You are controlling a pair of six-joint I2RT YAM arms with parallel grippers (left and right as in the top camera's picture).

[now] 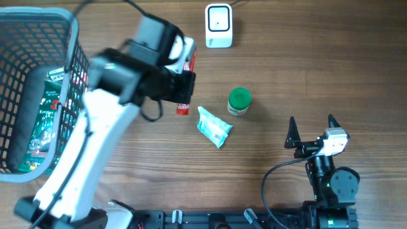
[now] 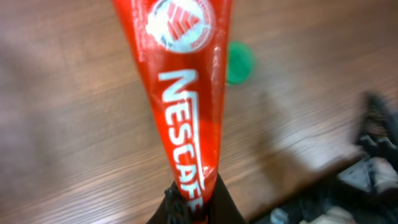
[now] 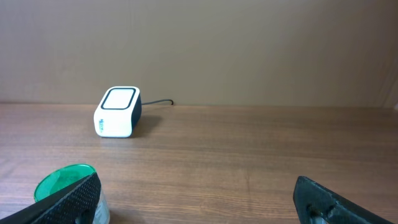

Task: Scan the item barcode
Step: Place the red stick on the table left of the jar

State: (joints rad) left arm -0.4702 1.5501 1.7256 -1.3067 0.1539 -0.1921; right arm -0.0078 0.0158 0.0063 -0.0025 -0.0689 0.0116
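Surface (image 1: 305, 76): brown wood grain, matte, running the full frame.
Basket (image 1: 32, 14): dark wire mesh with a pale rounded rim, at the left edge; glossy green packs (image 1: 44, 121) lie inside.
Left arm (image 1: 95, 133): smooth white shell with black joints, reaching from the near edge towards the scanner.
Sachet (image 2: 186, 93): long, narrow, shiny red foil printed "NESCAFE" in white, clamped near its middle by the left fingers (image 2: 177, 202) and held above the surface, between basket and scanner. Overhead only its red ends show past the arm; the left wrist view shows the lettering.
Scanner (image 1: 218, 25): white rounded box with a dark-framed window, cabled, at the far edge.
Pouch (image 1: 213, 127): crinkled teal-and-white, lying flat mid-surface.
Jar (image 1: 239, 102): round green lid, just right of the pouch.
Right fingers (image 3: 68, 199): black, spread wide, empty, near the right edge.
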